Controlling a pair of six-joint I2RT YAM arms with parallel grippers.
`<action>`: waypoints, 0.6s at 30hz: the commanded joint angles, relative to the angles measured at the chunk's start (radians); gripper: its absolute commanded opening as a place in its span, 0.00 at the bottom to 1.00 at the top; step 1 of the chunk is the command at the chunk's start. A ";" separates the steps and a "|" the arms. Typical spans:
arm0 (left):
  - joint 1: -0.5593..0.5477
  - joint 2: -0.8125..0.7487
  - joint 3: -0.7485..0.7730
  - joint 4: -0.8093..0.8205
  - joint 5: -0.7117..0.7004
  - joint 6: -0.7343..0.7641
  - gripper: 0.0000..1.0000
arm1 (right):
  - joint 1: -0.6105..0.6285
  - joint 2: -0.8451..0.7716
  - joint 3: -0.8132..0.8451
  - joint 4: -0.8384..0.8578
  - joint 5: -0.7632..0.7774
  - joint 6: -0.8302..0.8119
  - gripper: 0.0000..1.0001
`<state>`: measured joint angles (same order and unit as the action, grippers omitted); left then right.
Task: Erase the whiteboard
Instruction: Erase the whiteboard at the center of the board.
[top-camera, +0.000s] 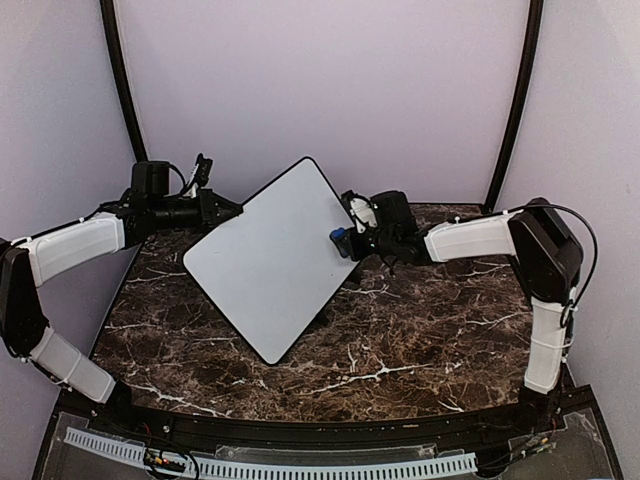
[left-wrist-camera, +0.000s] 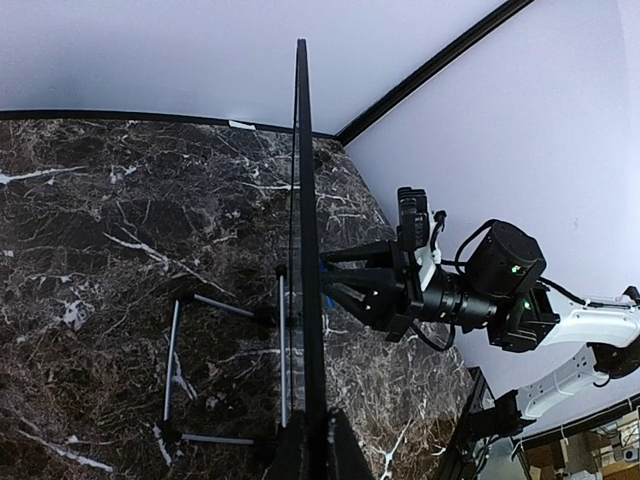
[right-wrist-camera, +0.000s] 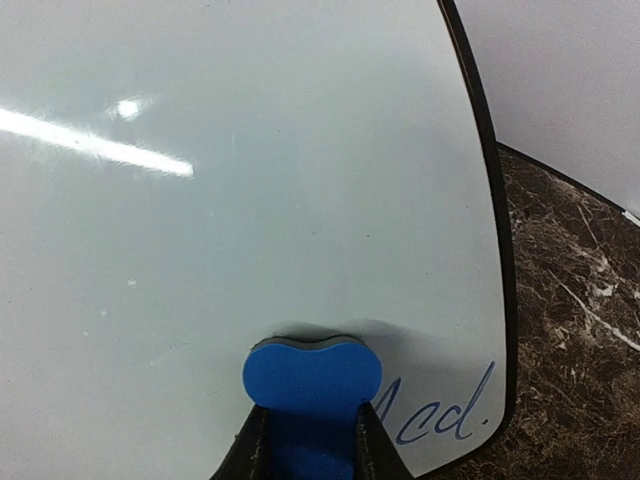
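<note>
Pressure is the thing to watch, I'd say. The whiteboard stands raised on the table, turned so that one corner points down and its white face is toward the right arm. Thin metal legs show behind it. The left pincer is pressed together on the board's upper left rim and steadies it. The right pincer pinches a blue eraser by its sides, with the eraser's front flat against the board near the right edge.

Seen from the right wrist, a few blue letters of writing remain just beside the eraser, close to the board's rounded corner. The rest of the face in that view looks clean, though a streak of glare could hide faint marks.

To finish well, the eraser should slide sideways across those letters with its face flat, not tipped onto an edge, and carry on right up to the black rim. Short overlapping strokes seem safer than one long sweep. A firm, even push is needed, but too much could twist the board in the left grip or skid its lower corner. Running past the rim risks catching the eraser on it.
</note>
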<state>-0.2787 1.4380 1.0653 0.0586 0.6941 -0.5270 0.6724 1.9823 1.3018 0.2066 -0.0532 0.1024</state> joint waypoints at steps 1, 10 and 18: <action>-0.042 -0.031 0.032 -0.049 0.134 0.078 0.00 | -0.025 0.028 -0.031 0.009 -0.036 -0.004 0.20; -0.057 -0.035 0.084 -0.132 0.094 0.110 0.00 | -0.037 -0.027 -0.258 0.103 -0.053 0.014 0.20; -0.073 -0.035 0.092 -0.144 0.080 0.124 0.00 | -0.042 -0.048 -0.243 0.120 -0.094 0.017 0.20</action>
<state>-0.3141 1.4376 1.1412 -0.0612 0.6662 -0.4610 0.6270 1.9450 1.0283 0.3408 -0.0998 0.1162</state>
